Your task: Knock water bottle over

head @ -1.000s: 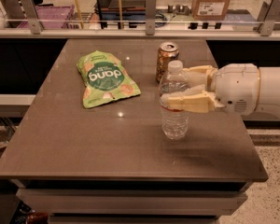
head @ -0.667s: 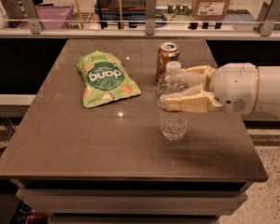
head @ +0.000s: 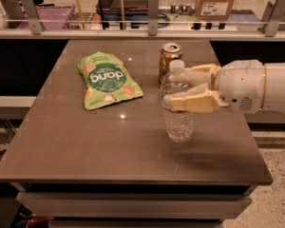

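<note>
Your arm (head: 256,87) reaches in level from the right, and the gripper (head: 180,86) sits at the shoulder of the water bottle (head: 178,125). Its fingers (head: 195,102) are closed and grip the bottle. The upright bottle stands between them, with the near finger lying across its label. Just behind the far finger stands a gold-brown can (head: 169,56). Well out past the fingertips lies a green snack bag (head: 107,80). All of this rests on the brown counter (head: 85,146), with a railing beyond.

Arm (head: 249,85) held level; gripper (head: 180,87) at the bottle's (head: 179,123) upper half, fingers (head: 197,102) closed on it.
</note>
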